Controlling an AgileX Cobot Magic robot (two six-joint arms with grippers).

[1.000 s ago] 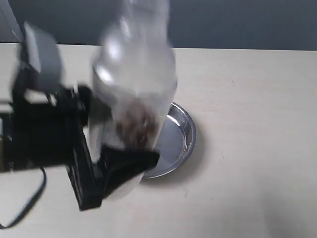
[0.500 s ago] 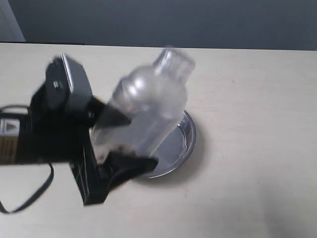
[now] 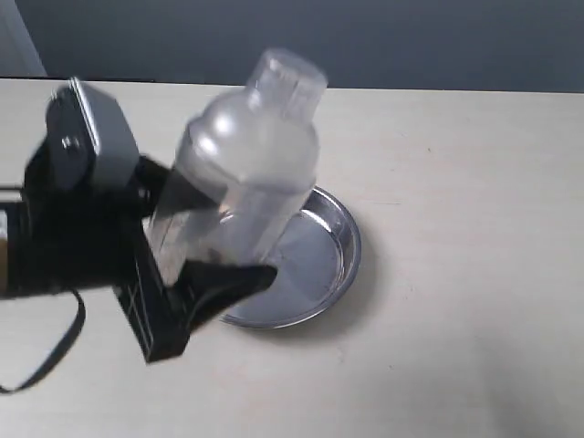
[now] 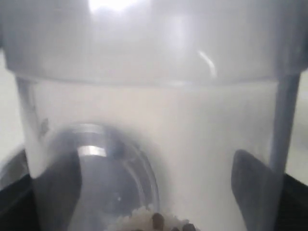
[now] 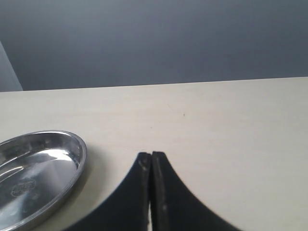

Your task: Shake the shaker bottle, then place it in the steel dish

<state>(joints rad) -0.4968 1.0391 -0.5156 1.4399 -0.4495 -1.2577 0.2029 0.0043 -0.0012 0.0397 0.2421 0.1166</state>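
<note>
Midway | left claw (image 3: 212,239) clenched on shaker bottle (image 3: 251,155), aloft and tilted by steel dish (image 3: 324,265) | right claw (image 5: 151,166) closed, empty, over bench (image 3: 465,274) | shaking seemingly underway; setting bottle in dish not yet done

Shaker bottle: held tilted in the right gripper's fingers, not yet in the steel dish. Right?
Wrong arm. The exterior view shows the left gripper clamped on the shaker bottle. In the right wrist view the right gripper is shut on nothing. The rest stands: the bottle is tilted and not yet in the steel dish.
</note>
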